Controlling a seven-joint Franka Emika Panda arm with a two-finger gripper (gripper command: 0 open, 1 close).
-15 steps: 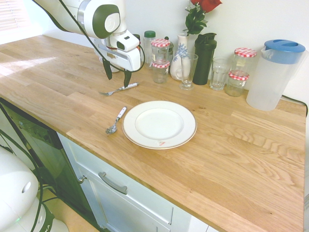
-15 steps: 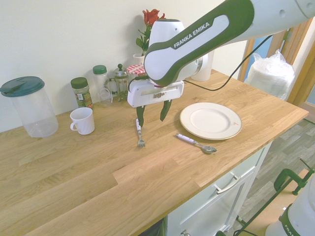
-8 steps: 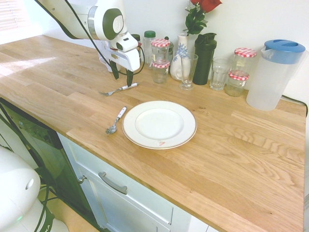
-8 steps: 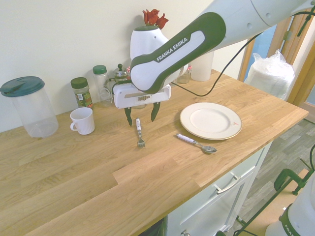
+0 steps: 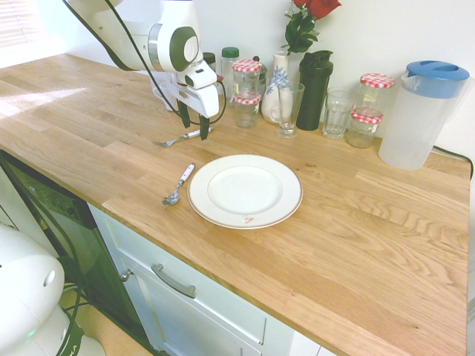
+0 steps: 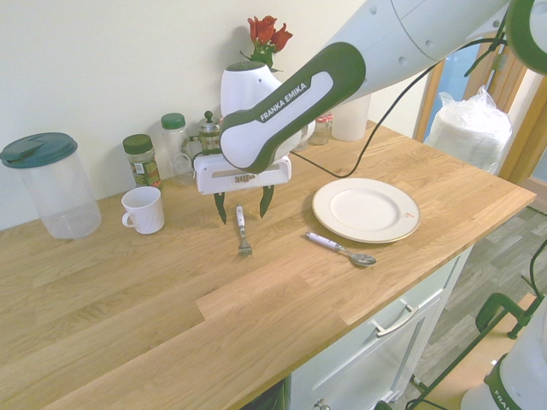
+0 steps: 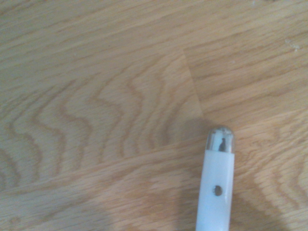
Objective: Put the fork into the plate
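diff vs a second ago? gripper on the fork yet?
The gripper has moved from a spot nearer the plate to above the fork's handle end and come lower, jaws open and straddling the handle. Nothing is gripped: the fork lies flat on the counter. Unchanged: fork, spoon beside the plate, plate empty.
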